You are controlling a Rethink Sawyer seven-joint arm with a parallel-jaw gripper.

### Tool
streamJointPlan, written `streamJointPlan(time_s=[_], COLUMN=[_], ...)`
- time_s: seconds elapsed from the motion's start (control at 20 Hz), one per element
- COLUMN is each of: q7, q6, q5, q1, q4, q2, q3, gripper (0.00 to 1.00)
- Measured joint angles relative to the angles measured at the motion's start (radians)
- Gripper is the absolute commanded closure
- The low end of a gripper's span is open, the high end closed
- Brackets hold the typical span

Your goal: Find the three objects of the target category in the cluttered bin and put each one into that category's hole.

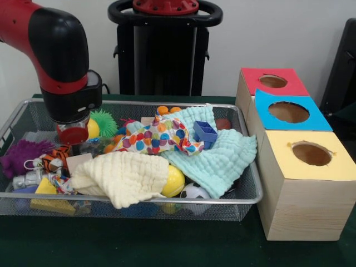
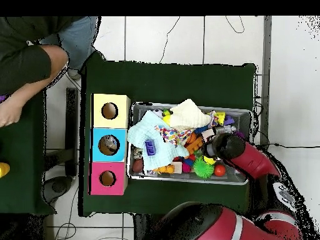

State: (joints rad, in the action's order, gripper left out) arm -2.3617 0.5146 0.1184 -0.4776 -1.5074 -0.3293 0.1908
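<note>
The silver wire-mesh bin (image 1: 139, 198) lies across the table, full of toys and cloths; it also shows in the overhead view (image 2: 244, 111). I cannot make out a clear water bottle in either view; cloths and toys cover much of the bin. My gripper (image 1: 72, 132) is down inside the bin's left end in the front view, beside a green spiky ball (image 1: 104, 121). The black wrist hides it from above (image 2: 220, 149). A red round shape sits right under the wrist.
Three wooden boxes stand beside the bin, topped red (image 1: 256, 75), blue (image 1: 267, 101) and yellow (image 1: 345, 167), each with a round hole. Cream (image 1: 125, 178), mint (image 1: 222, 156) and dotted (image 1: 158, 136) cloths cover the clutter. A person (image 2: 31, 62) is at the overhead view's upper left.
</note>
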Motion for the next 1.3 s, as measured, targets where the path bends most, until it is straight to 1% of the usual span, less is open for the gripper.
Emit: streamJointPlan(time_s=[0.3,0.35,0.85,1.3], q7=[0.0,0.0,0.0,0.0], q6=[0.017,0.03,0.095,0.143], q5=[-0.001,0.0,-0.001,-0.001], q1=[0.005,0.005,0.005,0.006], q4=[-0.015,-0.016,-0.016,-0.017], q2=[-0.029,-0.043,-0.098,-0.138], q3=[0.0,0.0,0.0,0.002], gripper=[1.0,1.0,1.0,1.0])
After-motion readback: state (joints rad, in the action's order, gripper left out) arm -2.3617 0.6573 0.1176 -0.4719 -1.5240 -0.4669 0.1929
